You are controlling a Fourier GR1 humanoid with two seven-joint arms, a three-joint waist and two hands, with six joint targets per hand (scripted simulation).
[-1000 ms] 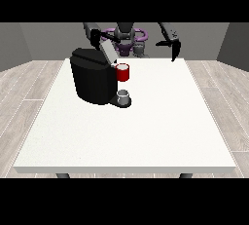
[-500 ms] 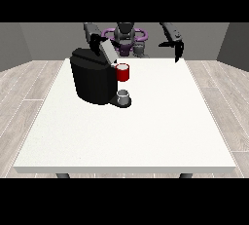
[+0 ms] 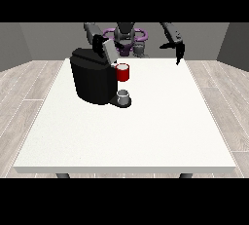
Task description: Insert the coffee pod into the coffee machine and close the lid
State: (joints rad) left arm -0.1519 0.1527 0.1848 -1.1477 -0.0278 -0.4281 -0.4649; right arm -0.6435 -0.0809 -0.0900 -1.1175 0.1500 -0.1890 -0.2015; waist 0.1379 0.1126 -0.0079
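A black coffee machine [image 3: 93,80] stands on the left half of the white table [image 3: 126,131], towards the far side, near the robot [image 3: 127,36]. Its grey lid [image 3: 109,51] is tilted up at the right end of the machine's top, so the machine is open. A red thing at the machine [image 3: 123,72] sits at the front of the machine's upper part, on the side facing the middle of the table. Below it, on the machine's low base, stands a small grey thing [image 3: 124,95] shaped like a cup; whether it is the coffee pod cannot be told, and no pod shows plainly anywhere else on the table. The hand at the view's left [image 3: 99,41] is up behind the machine, just beside the raised lid; whether it touches the lid and how its fingers lie cannot be told. The hand at the view's right [image 3: 178,49] hangs in the air above the far right edge of the table, well apart from the machine, with its fingers pointing downward and relaxed, holding nothing. No brand, label or writing can be read on the machine, the table or the robot. The floor [image 3: 219,97] around the table is pale planks, with grey walls behind the robot.
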